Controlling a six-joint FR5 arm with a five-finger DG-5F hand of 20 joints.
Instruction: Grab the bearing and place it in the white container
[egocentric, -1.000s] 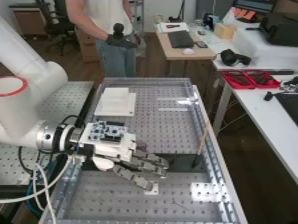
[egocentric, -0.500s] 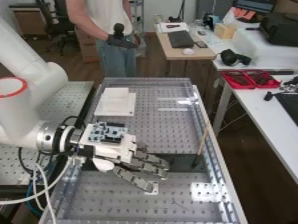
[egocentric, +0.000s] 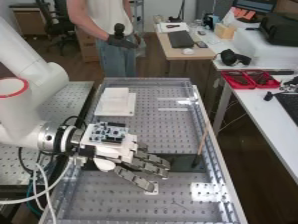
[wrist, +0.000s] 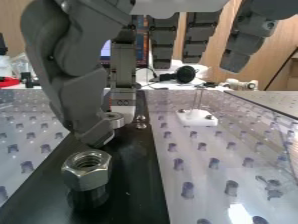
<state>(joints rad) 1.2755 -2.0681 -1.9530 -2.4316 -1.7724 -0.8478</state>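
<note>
The arm (egocentric: 26, 57) is finished in smooth white, with rounded, tubular housings. One housing is marked by a red ring (egocentric: 25, 91). At the wrist, a silvery metal flange (egocentric: 48, 137) is fitted, followed by black and white collars. The hand (egocentric: 143, 166) is built with a white body, on which a blue-and-white circuit board (egocentric: 110, 132) is mounted. Its dark grey fingers (wrist: 163, 42) are formed of angular, blocky segments, and small screws are noted. White cables (egocentric: 41, 187) and black cables (egocentric: 69, 117) are routed beside the arm.
</note>
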